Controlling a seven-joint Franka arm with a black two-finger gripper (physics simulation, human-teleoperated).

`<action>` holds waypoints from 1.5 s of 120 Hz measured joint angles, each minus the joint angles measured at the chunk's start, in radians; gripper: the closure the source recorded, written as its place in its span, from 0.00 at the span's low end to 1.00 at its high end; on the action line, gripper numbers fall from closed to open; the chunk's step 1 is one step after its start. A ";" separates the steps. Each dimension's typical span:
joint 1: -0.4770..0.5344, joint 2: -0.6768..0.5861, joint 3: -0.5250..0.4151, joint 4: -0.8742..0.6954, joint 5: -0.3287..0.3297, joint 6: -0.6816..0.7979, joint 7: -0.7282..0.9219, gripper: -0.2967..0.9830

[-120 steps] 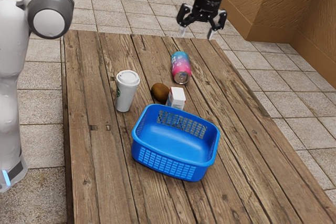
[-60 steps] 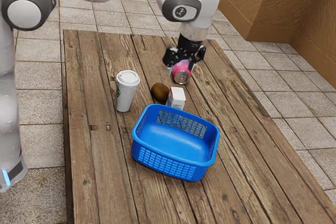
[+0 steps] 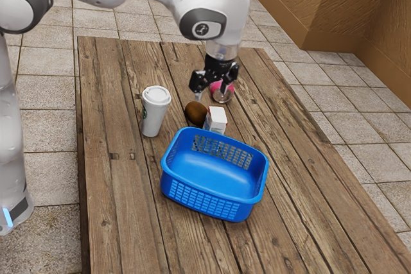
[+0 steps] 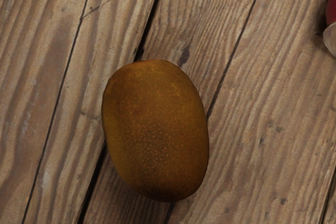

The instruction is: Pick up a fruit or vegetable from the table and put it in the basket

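Observation:
The gripper [image 3: 211, 92] is open, its fingertips apart with nothing between them, above the table just behind the brown kiwi-like fruit [image 3: 195, 113]. In the wrist view the same oval brown fruit [image 4: 156, 129] lies on the wooden planks under my hand. A blue basket [image 3: 202, 199] with perforated walls stands in front of the fruit, and its visible inside holds nothing.
A small white carton [image 3: 216, 120] stands right beside the fruit, near the basket's rim. The white lidded cup [image 3: 155, 113] is toward the exterior view's left. Behind the gripper is a pink and blue can [image 3: 223, 96], partly covered by it.
From beyond the table's far edge my hand has come in over the can, then moved closer to the fruit and the exterior view's left. Fruit and basket have stayed put.

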 joint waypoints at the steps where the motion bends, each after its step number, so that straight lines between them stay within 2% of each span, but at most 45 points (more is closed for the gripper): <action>1: 0.000 -0.001 0.001 -0.002 -0.001 0.002 -0.001 0.23; 50: 0.007 -0.010 0.026 -0.102 -0.027 0.094 -0.020 0.23; 180: 0.010 0.019 0.052 -0.186 -0.041 0.199 -0.038 0.23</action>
